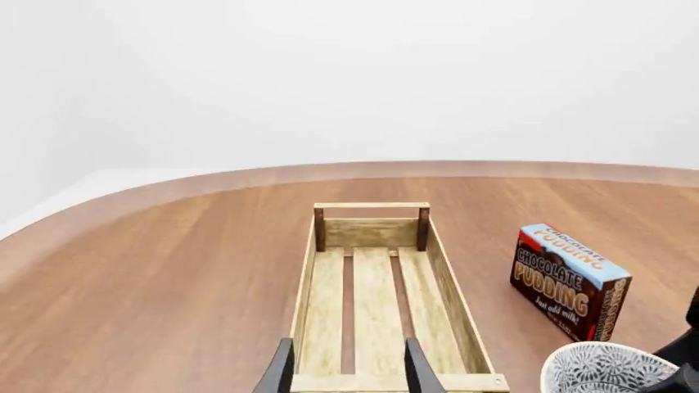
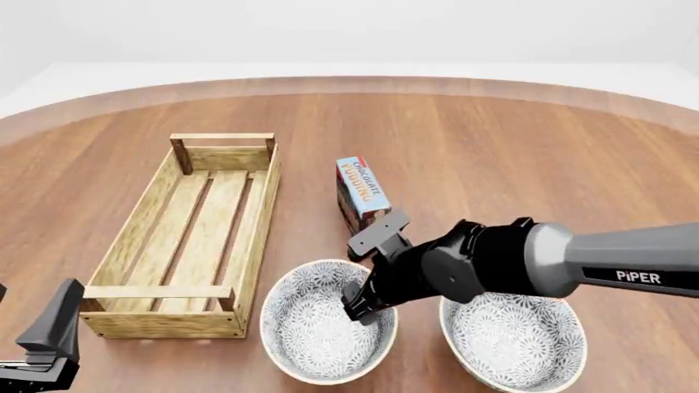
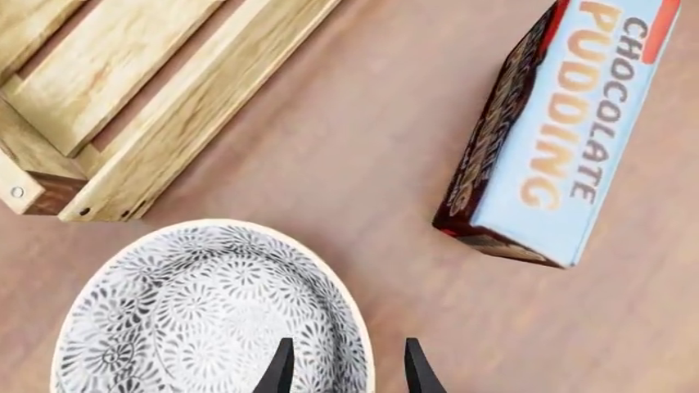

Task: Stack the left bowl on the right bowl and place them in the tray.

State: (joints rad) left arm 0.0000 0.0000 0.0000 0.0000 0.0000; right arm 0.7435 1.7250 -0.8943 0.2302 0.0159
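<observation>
Two white bowls with a grey flower pattern sit on the table near its front. The left bowl [image 2: 322,336] is just right of the tray [image 2: 164,246], a long light-wood crate that holds nothing. The right bowl [image 2: 513,344] is beside it. My right gripper [image 2: 366,307] reaches across over the left bowl's right rim. In the right wrist view the gripper [image 3: 347,368] is open, its fingers astride the rim of the bowl [image 3: 196,319], one inside and one outside. My left gripper [image 1: 347,372] is open and empty at the tray's [image 1: 377,303] near end.
A blue-and-red chocolate pudding box [image 2: 363,192] lies on the table behind the bowls, right of the tray; it also shows in the right wrist view [image 3: 557,139] and the left wrist view [image 1: 568,278]. The round table's edge curves along the far side.
</observation>
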